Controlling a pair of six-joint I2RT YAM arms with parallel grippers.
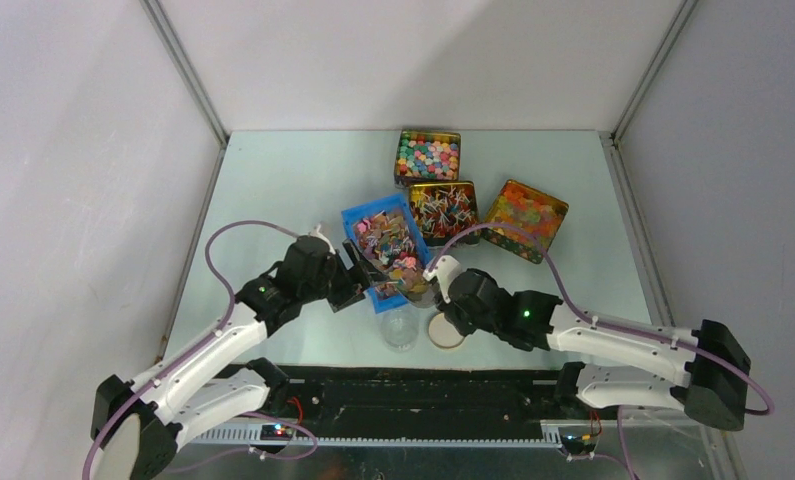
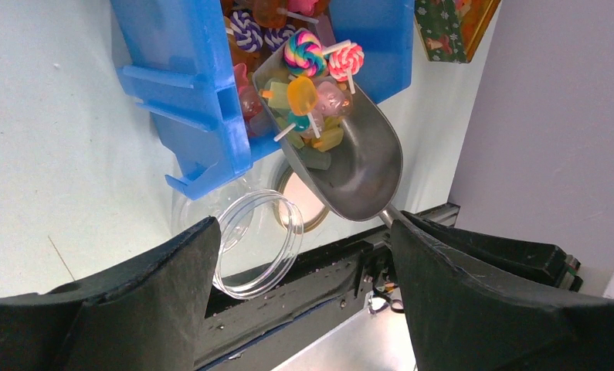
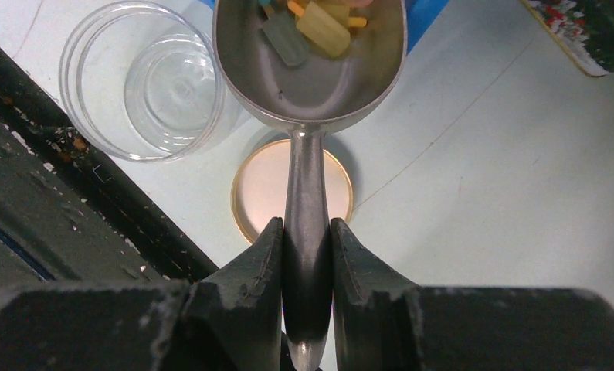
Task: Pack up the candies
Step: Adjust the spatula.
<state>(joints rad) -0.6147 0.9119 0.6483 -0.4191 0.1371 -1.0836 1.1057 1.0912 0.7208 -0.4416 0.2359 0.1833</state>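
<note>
The candies (image 1: 391, 243) are small mixed-colour sweets, some on white sticks, piled in a blue bin (image 1: 358, 218). My right gripper (image 3: 307, 247) is shut on the handle of a metal scoop (image 3: 311, 62). The scoop's mouth lies at the bin's near edge with several candies (image 2: 311, 93) in it. In the top view the right gripper (image 1: 438, 275) is just right of the bin. My left gripper (image 1: 358, 280) is at the bin's near left corner. In its wrist view the left gripper (image 2: 303, 263) is open and holds nothing. An empty clear jar (image 3: 145, 81) stands below the scoop, to its left.
The jar's round lid (image 3: 265, 193) lies flat under the scoop handle. Behind the bin and to its right is a tin of pastel balls (image 1: 428, 155); to the right of the bin are a tin of stick sweets (image 1: 441, 210) and a tin of orange-yellow jelly pieces (image 1: 525, 218). The black base rail (image 1: 413, 395) runs along the near edge.
</note>
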